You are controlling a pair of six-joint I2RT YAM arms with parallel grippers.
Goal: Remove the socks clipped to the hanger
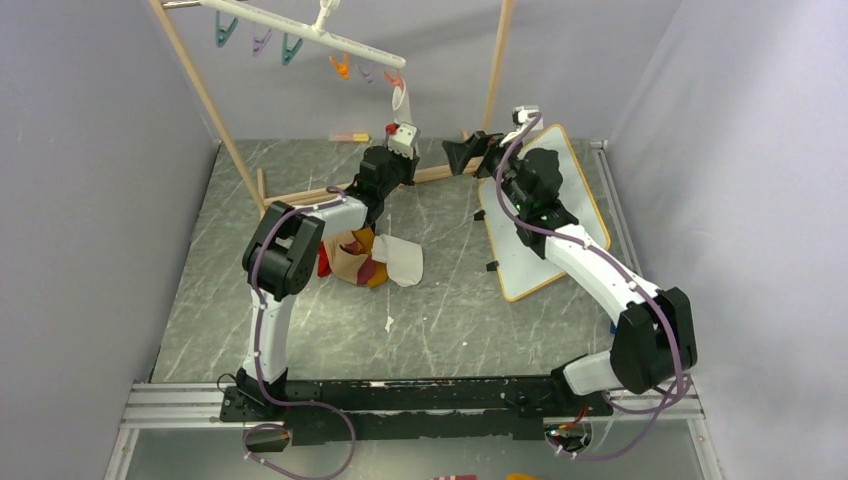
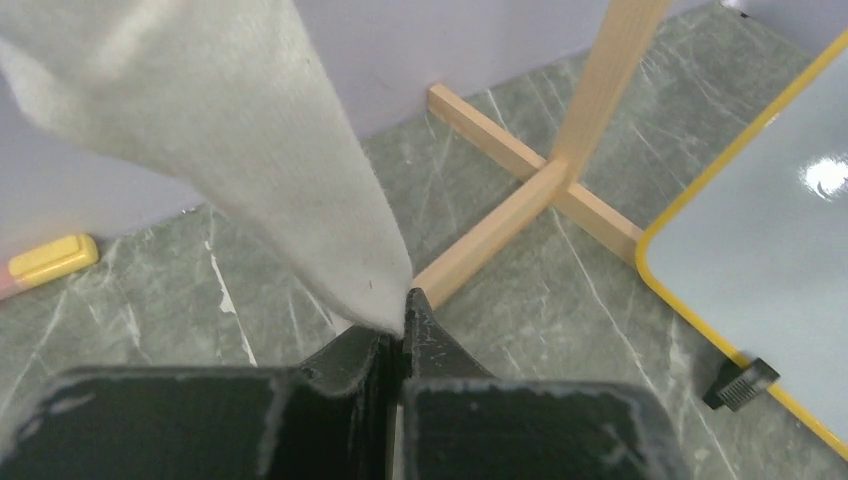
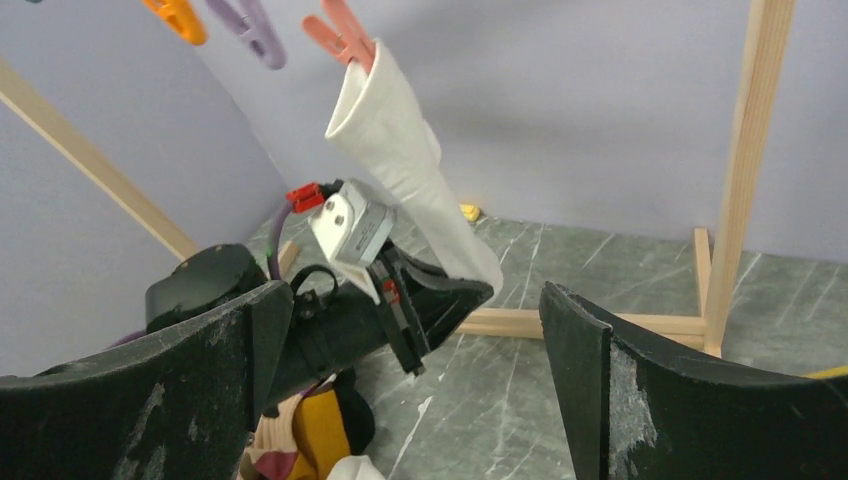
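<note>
The white hanger point(image 1: 300, 30) hangs from the wooden rack with its row of coloured clips. One long white sock point(image 1: 402, 100) is still clipped to the end salmon clip point(image 3: 345, 30). My left gripper point(image 2: 400, 325) is shut on that sock's lower tip point(image 2: 240, 150). It also shows in the top view point(image 1: 398, 125). My right gripper point(image 3: 415, 300) point(image 1: 462, 153) is open and empty, just right of the left gripper and facing the sock point(image 3: 400, 170). The other socks lie in a pile point(image 1: 365, 260) on the table beside the left arm, with mustard, striped, red and white ones showing.
The wooden rack's foot point(image 2: 520, 200) and post point(image 3: 745, 170) stand just behind the grippers. A yellow-edged whiteboard point(image 1: 570, 200) lies at the right, with a small black piece point(image 2: 740, 385) by its edge. A yellow item point(image 2: 50, 258) lies at the back wall.
</note>
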